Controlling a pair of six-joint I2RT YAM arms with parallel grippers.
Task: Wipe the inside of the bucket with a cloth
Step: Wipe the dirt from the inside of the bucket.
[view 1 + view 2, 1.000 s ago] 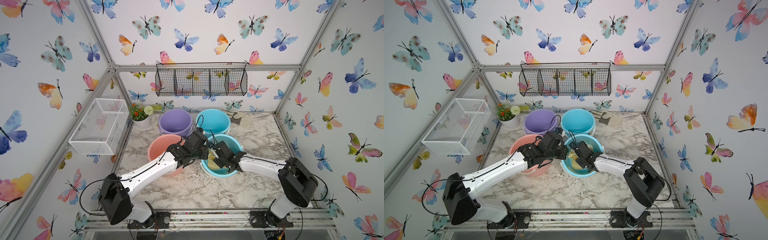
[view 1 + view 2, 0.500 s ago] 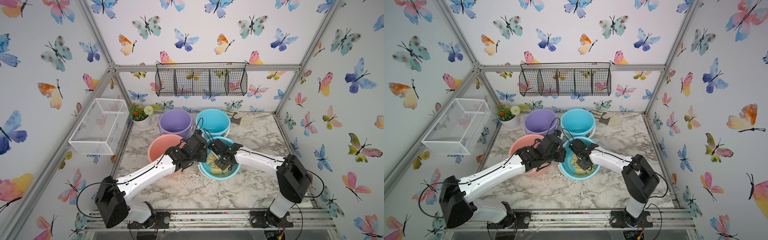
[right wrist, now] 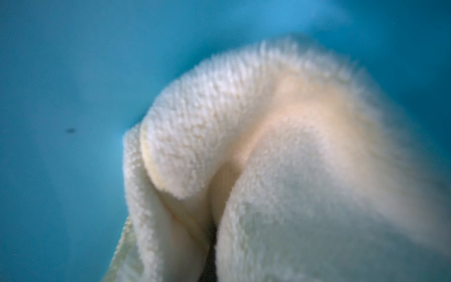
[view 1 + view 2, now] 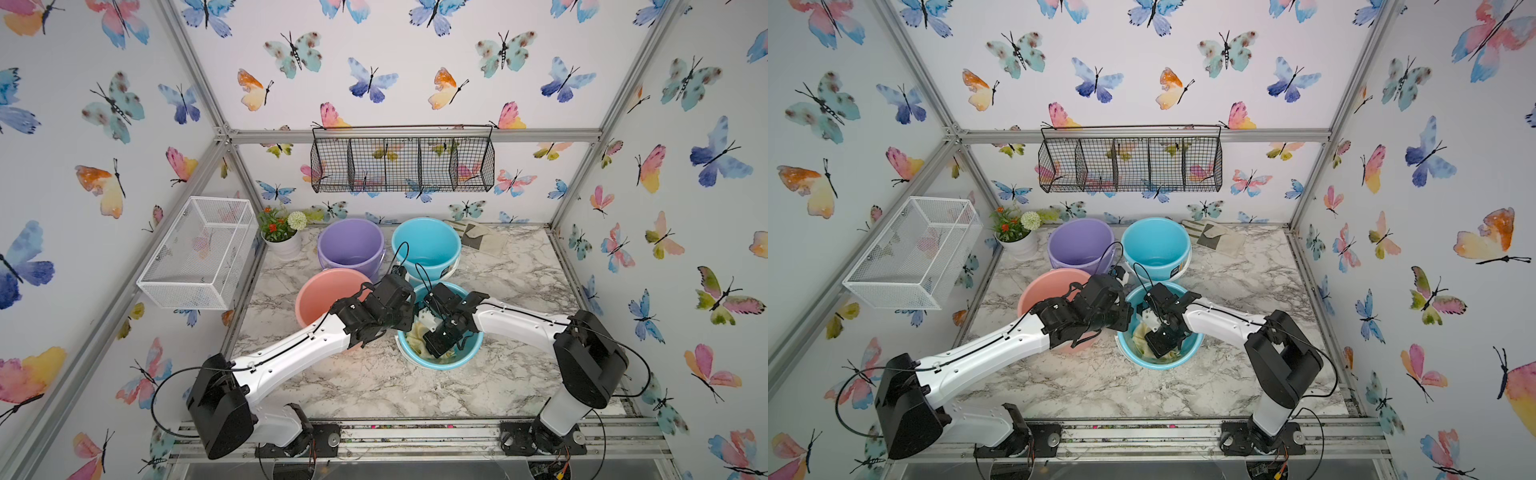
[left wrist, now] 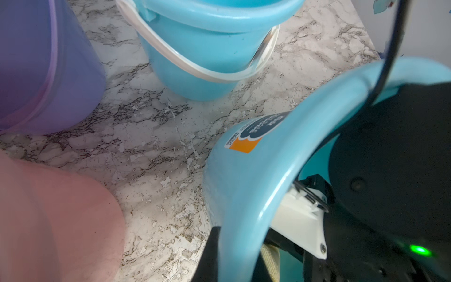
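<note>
The right gripper (image 4: 435,350) reaches down into the front blue bucket (image 4: 455,362), and its own black wrist covers the fingertips in both top views. The right wrist view is almost filled by the pale yellow cloth (image 3: 268,158), blurred and bunched against the blue inside wall. The jaws are closed on it, though the pinch itself is hidden. The left gripper (image 5: 234,265) is clamped on the bucket's rim, partly cut off at the picture edge.

The marble tabletop (image 4: 519,291) carries a purple bucket (image 4: 350,245), a pink bucket (image 4: 326,291), a rear blue bucket (image 4: 426,245), a flower pot (image 4: 286,247) and a beige cloth (image 4: 484,243).
</note>
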